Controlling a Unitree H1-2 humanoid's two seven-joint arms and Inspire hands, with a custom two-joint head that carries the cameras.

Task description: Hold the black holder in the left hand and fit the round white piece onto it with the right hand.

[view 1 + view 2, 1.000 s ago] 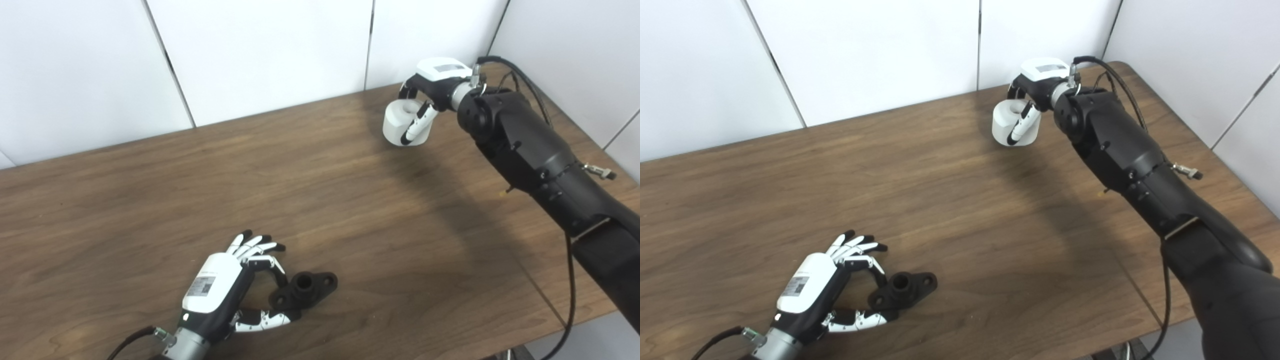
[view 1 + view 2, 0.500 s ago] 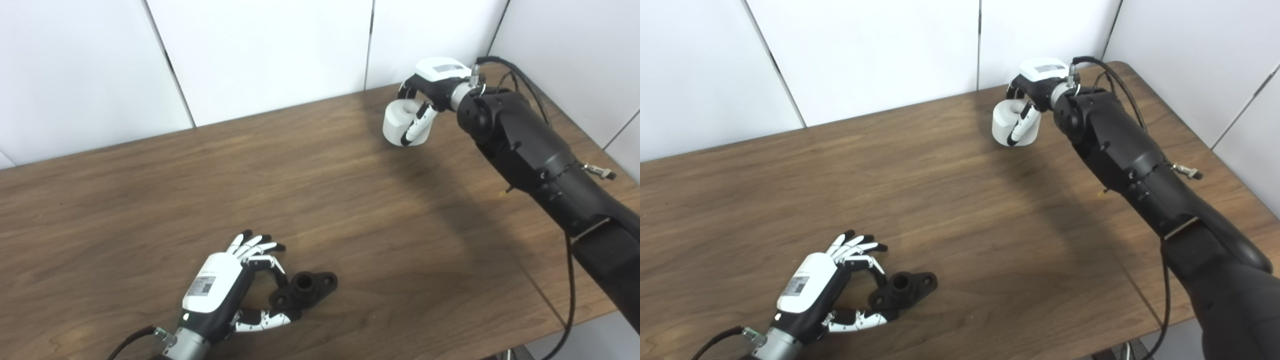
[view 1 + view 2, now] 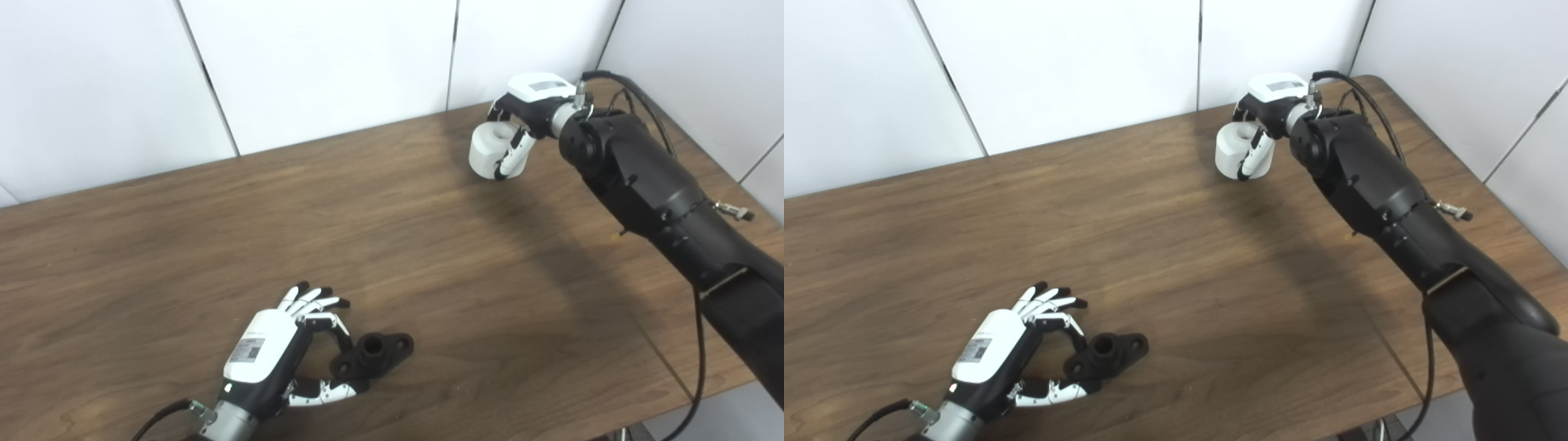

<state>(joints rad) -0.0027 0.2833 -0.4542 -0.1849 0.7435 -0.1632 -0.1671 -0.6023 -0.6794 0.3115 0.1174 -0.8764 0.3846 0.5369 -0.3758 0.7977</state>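
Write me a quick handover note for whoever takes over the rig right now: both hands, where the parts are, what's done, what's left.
Left hand: at the near edge of the table, fingers and thumb around one end of the black holder, which lies flat on the wood; not clear it is gripped.
Right hand: at the far right corner, part open around the round white piece.
Done: right hand placed at the white piece; left hand placed at the holder.
Left: close on and lift the holder, grasp the white piece and carry it over, fit it on.
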